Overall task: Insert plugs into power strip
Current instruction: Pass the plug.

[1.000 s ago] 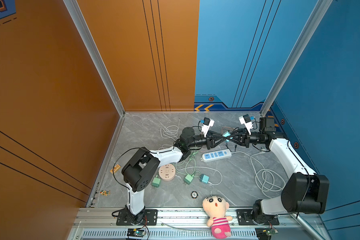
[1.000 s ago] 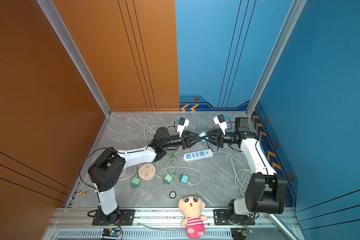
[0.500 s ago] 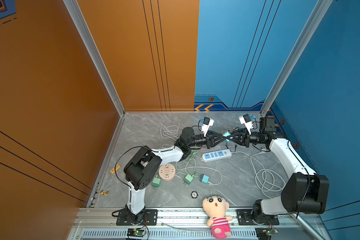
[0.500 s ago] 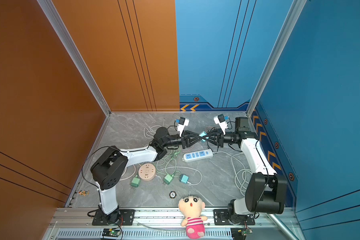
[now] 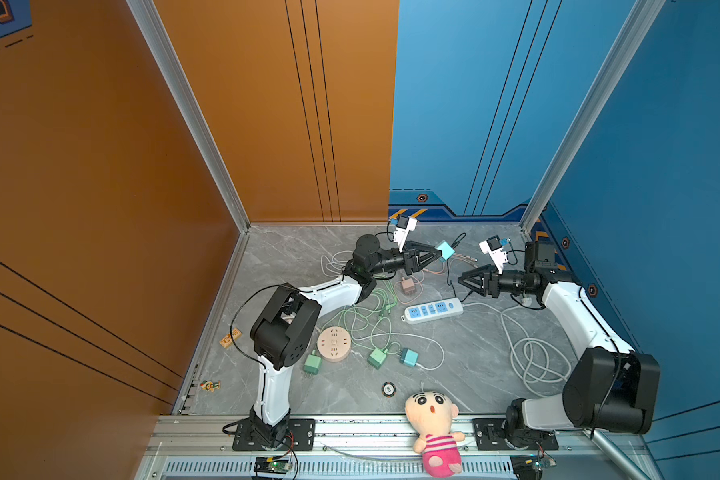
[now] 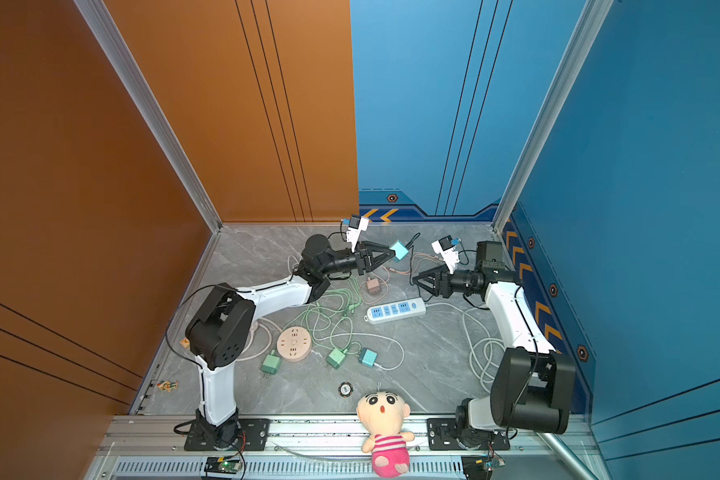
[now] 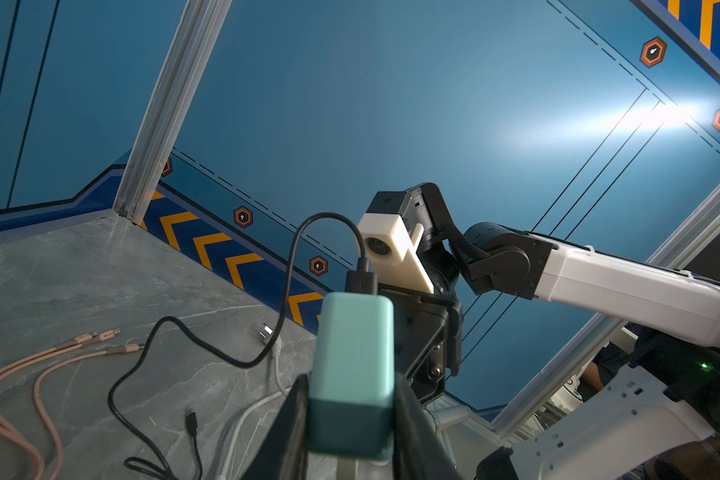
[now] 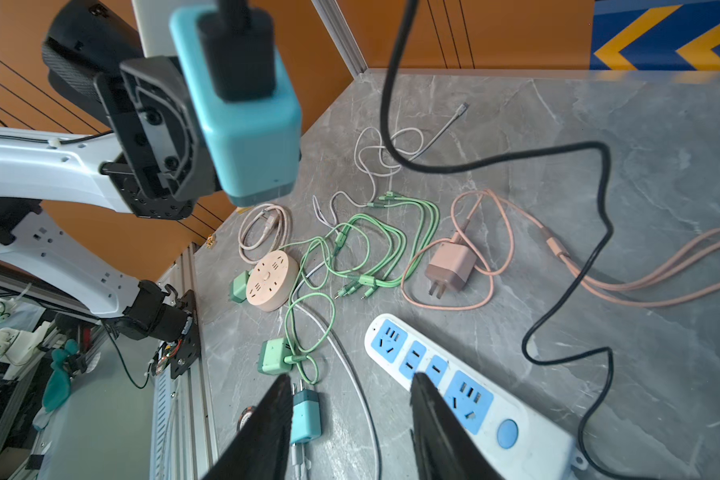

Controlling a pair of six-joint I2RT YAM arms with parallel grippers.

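Right gripper (image 5: 463, 283) withdrew — plug (image 5: 446, 250) (cable-end rightward).

We see one teal plug (image 5: 446, 249) (image 7: 352, 374) raised above the table, clamped at the tip of the left gripper (image 5: 439, 251), its black cable (image 7: 292, 266) drooping to the surface. Its prongs are probably tucked between the fingers, though we cannot tell. The white power strip (image 5: 432, 310) (image 8: 528, 449) lies flat with its blue sockets up, and no plug is seated in it. The pink-brown plug (image 5: 408, 285) (image 8: 449, 268) lies on its side near the strip, prongs toward it. Well apart from the strip, nearer the arm bases, lie two green plugs (image 5: 312, 363) (image 5: 376, 358) and, just beside the latter, a second teal plug (image 5: 409, 357) (image 8: 305, 411).
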